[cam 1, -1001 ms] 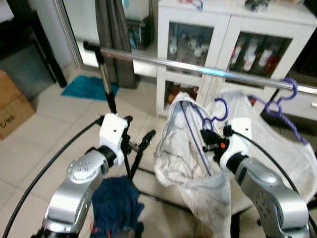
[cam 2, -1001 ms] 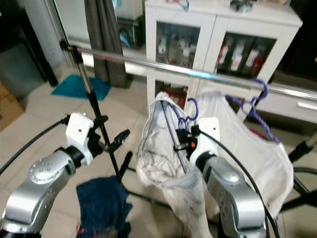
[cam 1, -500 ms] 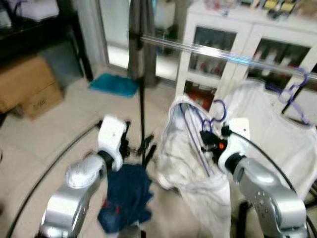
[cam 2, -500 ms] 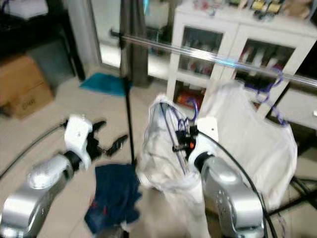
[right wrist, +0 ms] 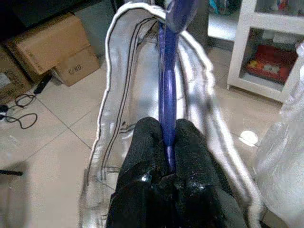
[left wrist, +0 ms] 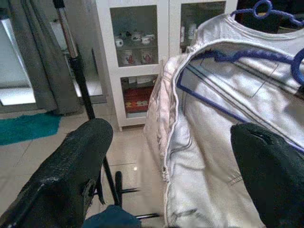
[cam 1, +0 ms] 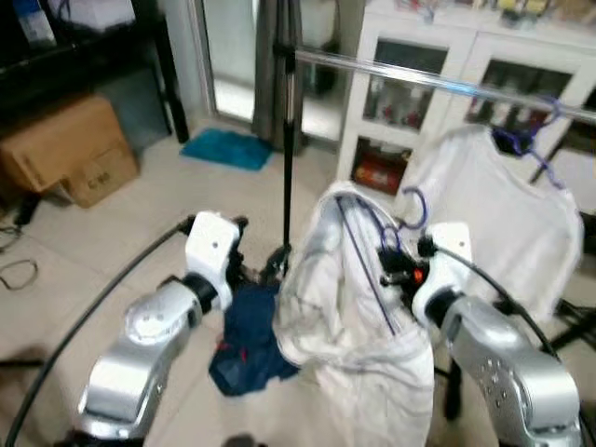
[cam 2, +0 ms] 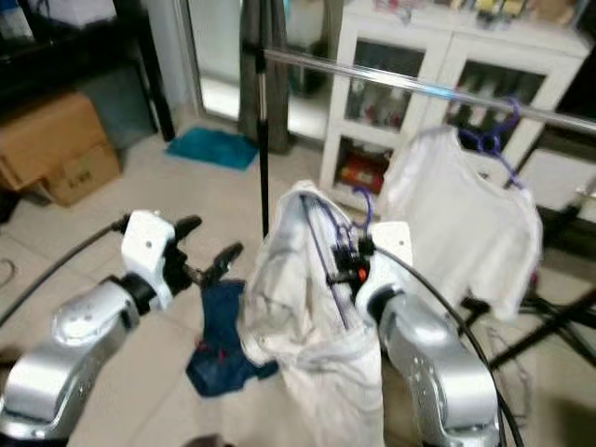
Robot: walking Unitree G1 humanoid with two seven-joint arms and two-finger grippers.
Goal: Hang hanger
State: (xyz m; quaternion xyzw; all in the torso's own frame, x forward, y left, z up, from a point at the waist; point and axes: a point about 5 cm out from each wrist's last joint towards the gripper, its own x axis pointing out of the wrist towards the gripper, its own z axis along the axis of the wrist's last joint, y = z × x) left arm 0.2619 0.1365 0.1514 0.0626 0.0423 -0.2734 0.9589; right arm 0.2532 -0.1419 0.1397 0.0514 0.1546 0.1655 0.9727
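Change: the rail (cam 1: 438, 79) now sits farther off than before.
Right claw (right wrist: 167, 142): pinching purple hanger (right wrist: 167, 90) carrying white shirt (cam 1: 345, 307).
Left claw (left wrist: 166, 156): wide, nothing held.

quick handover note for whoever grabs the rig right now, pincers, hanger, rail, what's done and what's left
Right pincer: shut on the purple hanger, which carries a white garment, held below the rail.
Left pincer: open, holding nothing, beside that garment.
Chrome rail runs above; another white shirt already hangs from it on its own purple hanger.
A dark blue cloth lies on the floor under the rack.
Done: hanger with garment gripped.
Left: lift it and hook it over the rail, probably on the free stretch beside the hung shirt, then release.
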